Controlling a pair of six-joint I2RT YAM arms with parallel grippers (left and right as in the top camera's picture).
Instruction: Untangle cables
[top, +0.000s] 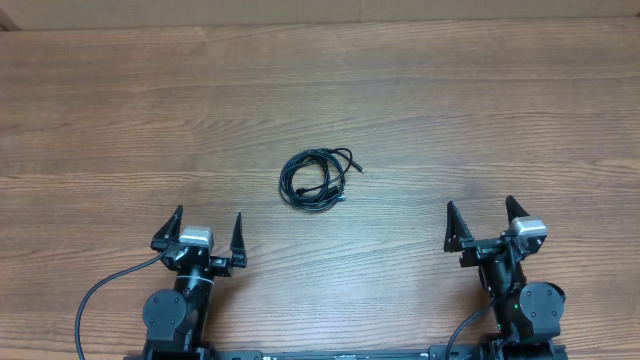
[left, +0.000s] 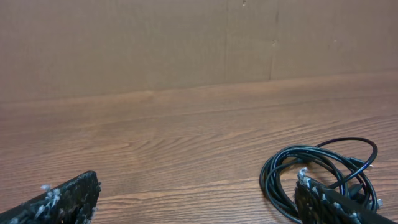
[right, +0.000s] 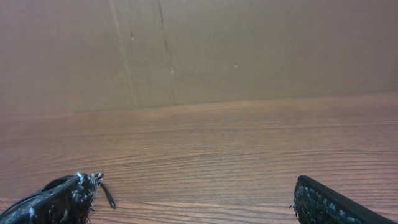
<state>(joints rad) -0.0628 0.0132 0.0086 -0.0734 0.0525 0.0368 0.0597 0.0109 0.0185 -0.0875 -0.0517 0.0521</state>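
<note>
The cables (top: 318, 179) lie as one small bundle of thin black looped cords near the middle of the wooden table. In the left wrist view the cables (left: 323, 165) sit at the lower right, partly behind my right-hand finger. One plug end of the cables (right: 108, 195) pokes out beside my finger in the right wrist view. My left gripper (top: 209, 224) is open and empty, nearer the front edge and left of the bundle. My right gripper (top: 483, 215) is open and empty at the front right, well apart from the cords.
A brown cardboard wall (left: 186, 43) stands along the table's far edge. Thicker black arm cables (top: 100, 290) trail by the left arm's base at the front edge. The wooden tabletop (top: 480, 110) stretches all around the bundle.
</note>
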